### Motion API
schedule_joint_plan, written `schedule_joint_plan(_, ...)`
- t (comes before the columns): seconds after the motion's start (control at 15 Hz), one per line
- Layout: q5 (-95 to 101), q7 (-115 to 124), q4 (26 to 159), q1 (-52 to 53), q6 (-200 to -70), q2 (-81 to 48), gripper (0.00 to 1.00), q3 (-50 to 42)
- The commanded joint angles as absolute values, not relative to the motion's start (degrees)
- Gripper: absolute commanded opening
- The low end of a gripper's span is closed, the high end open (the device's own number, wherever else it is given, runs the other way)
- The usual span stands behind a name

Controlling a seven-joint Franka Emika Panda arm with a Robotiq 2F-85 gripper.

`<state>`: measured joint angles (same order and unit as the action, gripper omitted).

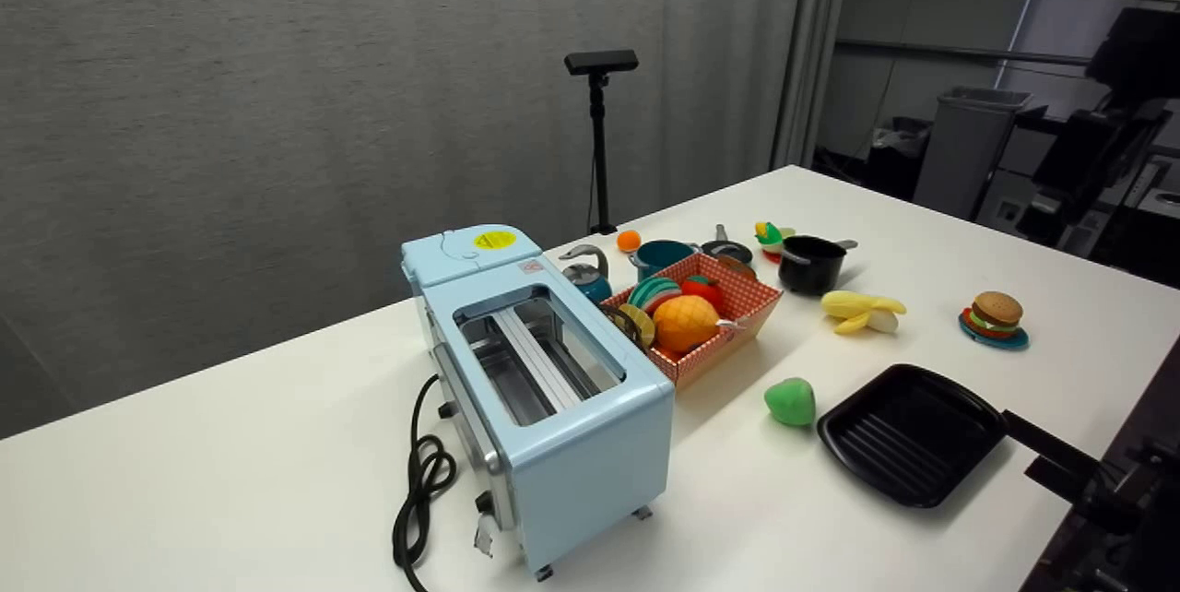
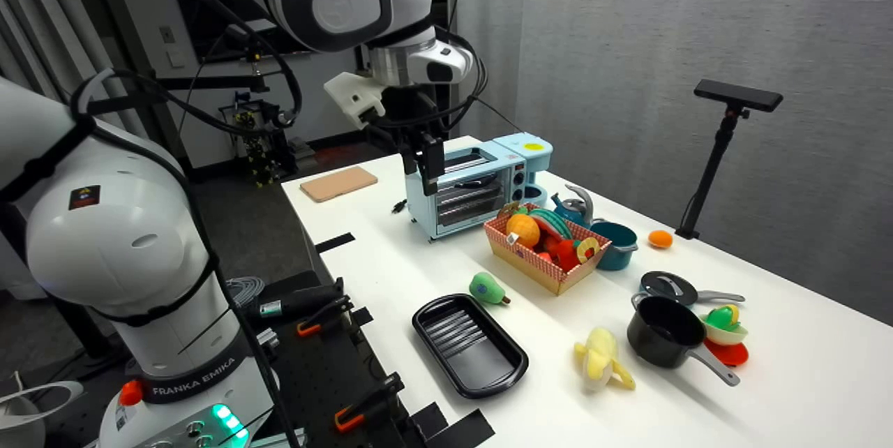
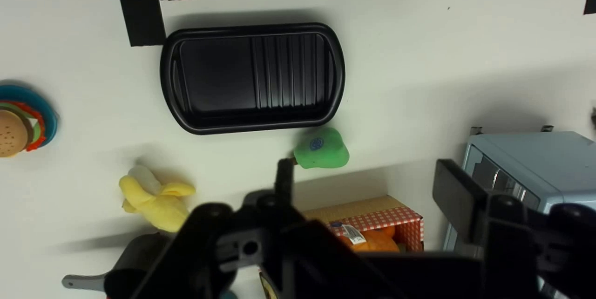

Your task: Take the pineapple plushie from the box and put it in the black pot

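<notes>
white table point(image 2: 551, 326), toaster point(image 2: 469, 198) beside box point(image 2: 524, 261)

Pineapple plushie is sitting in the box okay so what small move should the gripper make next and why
I'd probably shift the gripper to line up above the pineapple plushie before lowering. In the wrist view its jaws stand apart, holding nothing, and the box shows low in the picture. Both exterior views show the pineapple plushie in the box with nothing on top.
</notes>
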<state>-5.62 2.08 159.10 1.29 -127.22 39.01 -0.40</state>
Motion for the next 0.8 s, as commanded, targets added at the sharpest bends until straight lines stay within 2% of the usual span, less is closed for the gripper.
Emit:
schedule_joint_plan(0.0,-5.7,1.99,158.94,1.14,-127.03,39.02,0.8,-0.28)
schedule_joint_plan(0.13,-5.7,1.99,158.88,1.14,-127.03,39.02,0.9,-0.28)
schedule_joint_plan(0.33,-5.7,1.99,158.84,1.14,-127.03,39.01,0.9,-0.28)
schedule_joint_plan(0.4,-5.7,1.99,158.83,1.14,-127.03,39.01,0.97,-0.28)
schedule_joint_plan(0.73,-5.53,1.69,157.37,1.06,-129.59,37.05,1.0,-0.3)
